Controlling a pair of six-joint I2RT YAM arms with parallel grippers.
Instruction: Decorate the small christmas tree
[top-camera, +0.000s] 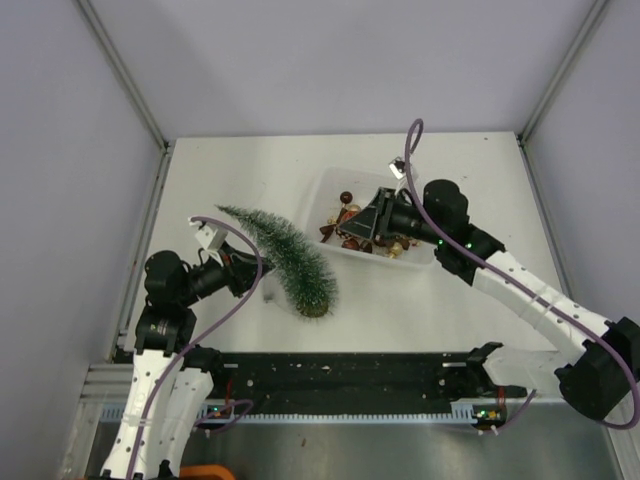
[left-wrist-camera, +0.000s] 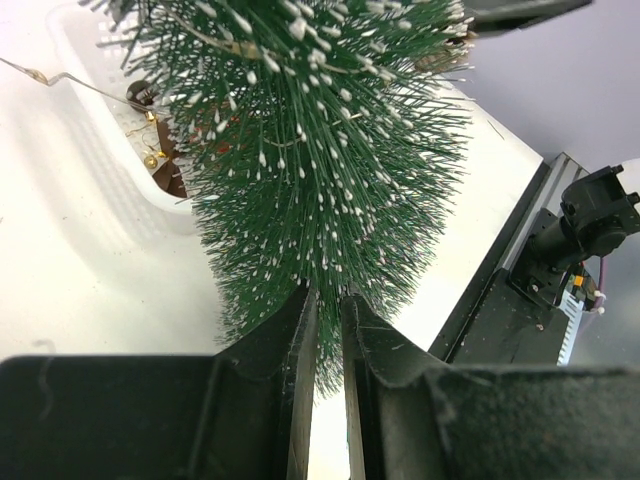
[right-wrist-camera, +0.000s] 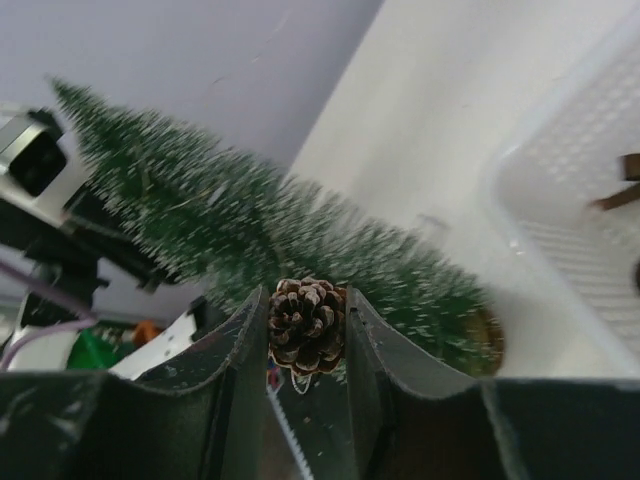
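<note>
My left claw (left-wrist-camera: 328, 305) is clamped on the small christmas tree (left-wrist-camera: 320, 150), which tilts ahead of it. My right claw (right-wrist-camera: 307, 295) pinches a pinecone (right-wrist-camera: 306, 327), with the white tray (right-wrist-camera: 570, 190) to its right.

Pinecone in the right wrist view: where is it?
The pinecone sits low centre in the right wrist view, pinched in the right gripper, tree behind it, tray to the right.

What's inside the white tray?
Small brown and red ornaments lie in the white tray. The right gripper, holding a pinecone, hangs over the middle, hiding whatever is beneath it.
</note>
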